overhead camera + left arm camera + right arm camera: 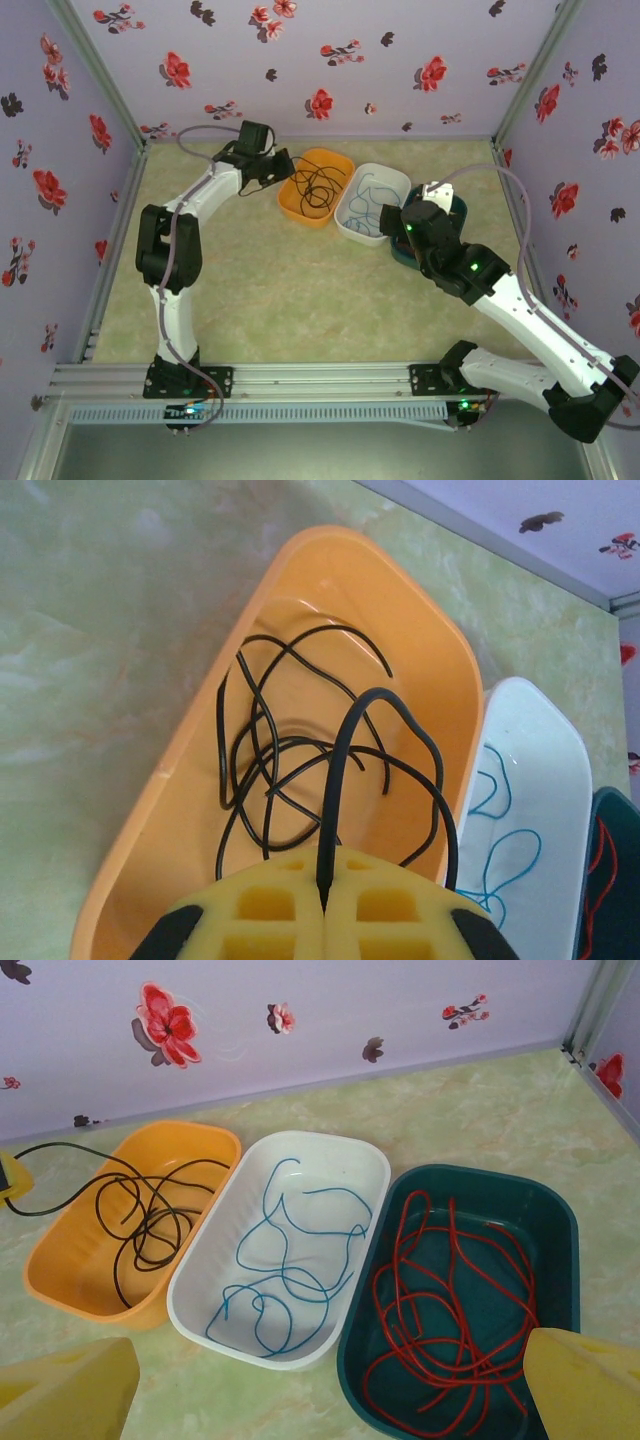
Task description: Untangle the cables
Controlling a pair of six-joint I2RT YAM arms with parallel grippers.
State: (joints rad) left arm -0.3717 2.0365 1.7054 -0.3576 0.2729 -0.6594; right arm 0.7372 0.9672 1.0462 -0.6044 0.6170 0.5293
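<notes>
Three trays are sitting side by side along the upper part of the right wrist view; the orange tray (85, 1305) at the left is holding the black cable (150, 1230) in loose overlapping loops; the white tray (345, 1155) in the middle is holding the blue cable (290, 1260); the dark green tray (545, 1210) at the right is holding the red cable (440, 1330) in a denser heap.

One black strand is running out over the orange tray's left rim; in the left wrist view it is arcing up from the tray into the left claw (323, 910), whose yellow pads are pressing together and pinching it. The right claw (330, 1380) is hanging spread wide above the trays with nothing between its pads.

In the top view the right arm is covering most of the green tray, so the red cable is hard to make out there; in the left wrist view the pads are hiding the orange tray's near end, and the frame's right edge is cutting off the green tray; in the right wrist view the bottom edge is clipping the green tray.

The table (270, 290) is showing a pale green marbled surface; lilac walls (330, 20) with red and dark flowers are enclosing it.
</notes>
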